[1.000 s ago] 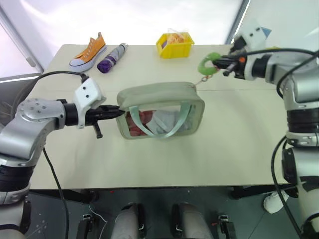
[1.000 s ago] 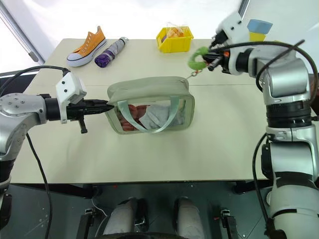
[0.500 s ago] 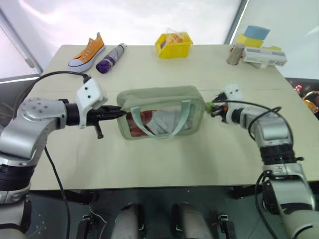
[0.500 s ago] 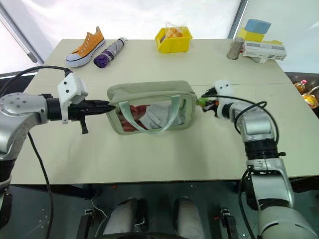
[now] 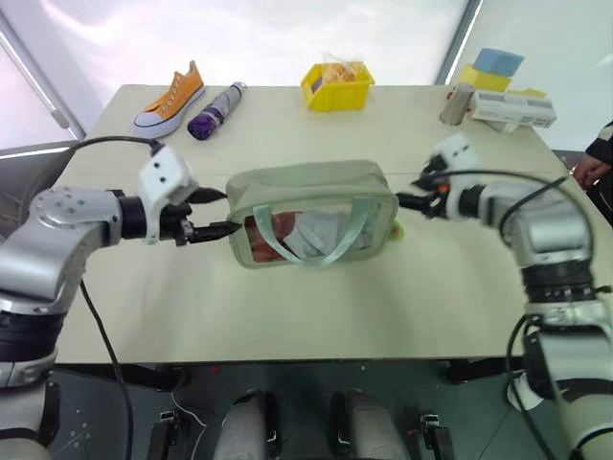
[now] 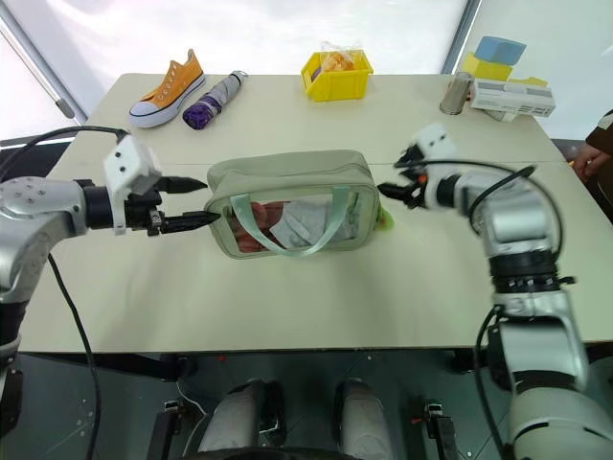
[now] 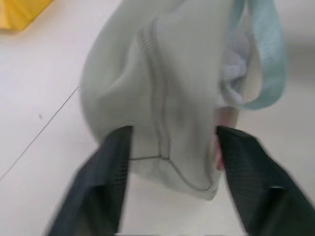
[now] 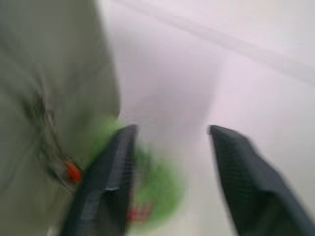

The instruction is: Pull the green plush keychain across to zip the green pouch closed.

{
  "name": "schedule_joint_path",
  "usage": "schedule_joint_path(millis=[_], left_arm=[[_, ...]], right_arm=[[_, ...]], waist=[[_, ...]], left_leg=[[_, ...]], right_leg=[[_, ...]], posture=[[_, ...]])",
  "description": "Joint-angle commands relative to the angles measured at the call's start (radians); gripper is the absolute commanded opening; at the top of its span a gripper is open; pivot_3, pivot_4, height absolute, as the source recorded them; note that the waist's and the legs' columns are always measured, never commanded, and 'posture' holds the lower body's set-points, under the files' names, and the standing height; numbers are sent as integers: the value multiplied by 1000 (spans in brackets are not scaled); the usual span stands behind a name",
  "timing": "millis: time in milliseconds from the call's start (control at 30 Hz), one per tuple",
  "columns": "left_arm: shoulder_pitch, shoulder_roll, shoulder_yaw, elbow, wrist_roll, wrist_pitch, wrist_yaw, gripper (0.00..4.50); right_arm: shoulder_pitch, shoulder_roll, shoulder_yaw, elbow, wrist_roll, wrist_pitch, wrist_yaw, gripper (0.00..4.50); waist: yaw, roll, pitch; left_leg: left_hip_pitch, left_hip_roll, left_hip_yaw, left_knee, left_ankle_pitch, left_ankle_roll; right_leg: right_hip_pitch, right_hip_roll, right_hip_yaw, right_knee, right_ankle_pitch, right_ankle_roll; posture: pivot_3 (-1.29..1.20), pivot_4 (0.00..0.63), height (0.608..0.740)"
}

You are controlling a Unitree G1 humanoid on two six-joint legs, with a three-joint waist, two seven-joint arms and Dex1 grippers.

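Observation:
The green pouch stands mid-table, its clear window and pale strap facing me. The green plush keychain lies on the table against the pouch's right end; it is a lime blur with a red spot in the right wrist view. My right gripper hovers open just above it, nothing between its fingers. At the pouch's left end, my left gripper is open, one finger on each side of the end seam.
Along the table's far edge sit an orange sneaker, a purple folded umbrella, a yellow bin, a metal can and a white box. A person's hand shows at the right edge.
The right arm came down from its raised pull and let go of the keychain, which dropped beside the pouch's right end. The left gripper opened at the pouch's left end.

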Motion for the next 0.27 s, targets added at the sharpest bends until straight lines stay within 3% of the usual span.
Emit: schedule_joint_path(millis=[33,267], left_arm=[[-69,48,100,51,-53,35,-28,4481],[-170,59,147,195,-50,24,-7,4481]], right_arm=[[-79,-105,-14,-7,17,-35,127,4493],[-145,-204,-41,-161,173,70,337,4493]], waist=[[0,0,0],[-1,0,0]], left_leg=[[0,0,0,0,0,0],[0,0,0,0,0,0]], right_leg=[[0,0,0,0,0,0],[0,0,0,0,0,0]], posture=[[0,150,740],[0,150,740]])
